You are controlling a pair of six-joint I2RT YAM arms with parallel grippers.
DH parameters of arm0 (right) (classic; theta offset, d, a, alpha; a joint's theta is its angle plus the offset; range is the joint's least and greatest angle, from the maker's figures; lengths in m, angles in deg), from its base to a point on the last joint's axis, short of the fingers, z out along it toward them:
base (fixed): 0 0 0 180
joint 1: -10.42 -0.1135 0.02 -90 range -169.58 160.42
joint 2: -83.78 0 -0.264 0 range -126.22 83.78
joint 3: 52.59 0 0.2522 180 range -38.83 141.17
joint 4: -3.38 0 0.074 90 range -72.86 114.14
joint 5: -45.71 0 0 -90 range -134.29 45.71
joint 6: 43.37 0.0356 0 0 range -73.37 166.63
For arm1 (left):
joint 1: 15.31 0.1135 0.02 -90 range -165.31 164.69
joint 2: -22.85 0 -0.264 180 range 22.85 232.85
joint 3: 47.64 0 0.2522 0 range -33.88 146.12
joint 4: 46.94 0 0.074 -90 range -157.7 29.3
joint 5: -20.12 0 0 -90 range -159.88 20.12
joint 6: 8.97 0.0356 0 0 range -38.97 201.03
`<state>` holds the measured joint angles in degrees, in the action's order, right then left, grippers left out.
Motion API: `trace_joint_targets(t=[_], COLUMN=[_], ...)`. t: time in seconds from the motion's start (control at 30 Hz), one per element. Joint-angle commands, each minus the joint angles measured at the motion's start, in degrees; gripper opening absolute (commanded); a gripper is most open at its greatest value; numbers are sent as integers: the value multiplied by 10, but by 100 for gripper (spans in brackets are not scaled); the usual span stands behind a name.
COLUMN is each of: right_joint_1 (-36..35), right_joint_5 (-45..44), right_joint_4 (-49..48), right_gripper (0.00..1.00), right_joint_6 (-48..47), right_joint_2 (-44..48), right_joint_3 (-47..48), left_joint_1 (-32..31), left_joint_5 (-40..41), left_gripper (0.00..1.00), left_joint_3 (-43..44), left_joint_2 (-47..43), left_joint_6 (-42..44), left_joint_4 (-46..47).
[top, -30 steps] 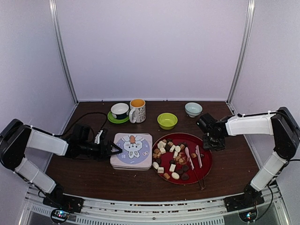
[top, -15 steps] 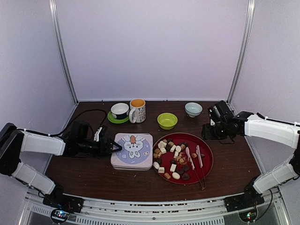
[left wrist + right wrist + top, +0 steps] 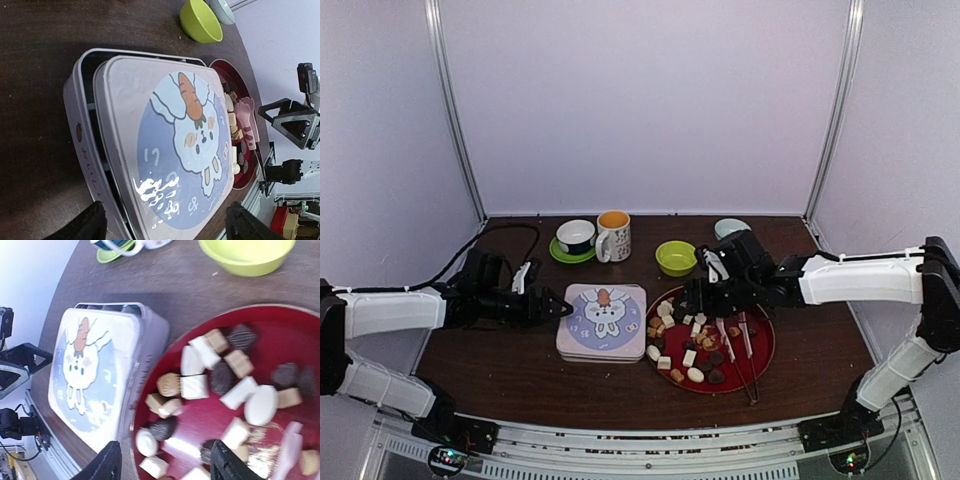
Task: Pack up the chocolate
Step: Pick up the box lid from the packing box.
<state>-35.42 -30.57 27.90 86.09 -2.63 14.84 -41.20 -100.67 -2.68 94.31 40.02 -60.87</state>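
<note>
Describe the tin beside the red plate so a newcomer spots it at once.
Find the round red plate of chocolate on the dark table. Just left of it lies a pale tin. It is the only square thing there, and its lid shows a white rabbit with a carrot.

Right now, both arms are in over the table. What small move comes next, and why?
Probably ease the left fingers in around the rabbit lid and close. The lid sits askew on the tin, covering most of it, so the chocolate on the red plate has nowhere to go.
</note>
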Motion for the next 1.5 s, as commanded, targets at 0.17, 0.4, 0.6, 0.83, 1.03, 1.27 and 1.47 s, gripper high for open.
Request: trace_joint_targets(t=[0.17, 0.4, 0.6, 0.83, 1.03, 1.27, 1.47], right_joint_1=[-32, -35, -39, -41, -42, -42, -42], right_joint_5=[55, 87, 107, 129, 144, 155, 156], right_joint_4=[-162, -189, -206, -232, -277, -309, -316], right_gripper=[55, 56, 52, 47, 47, 46, 43], right_joint_6=[117, 130, 141, 161, 186, 205, 203], right_joint_2=[-103, -159, -192, -218, -222, -212, -182], right_joint_3=[27, 46, 64, 76, 64, 57, 49], left_joint_1=[-2, -1, -2, -2, -2, -1, -1], left_joint_5=[-2, -11, -19, -30, -44, -52, -54], left_gripper=[73, 67, 60, 52, 51, 51, 52], left_joint_3=[2, 8, 12, 17, 17, 17, 18], left_joint_2=[22, 53, 66, 76, 74, 60, 44], left_joint_6=[-9, -10, -12, -13, -17, -21, -24], left_joint_4=[31, 45, 57, 63, 69, 72, 67])
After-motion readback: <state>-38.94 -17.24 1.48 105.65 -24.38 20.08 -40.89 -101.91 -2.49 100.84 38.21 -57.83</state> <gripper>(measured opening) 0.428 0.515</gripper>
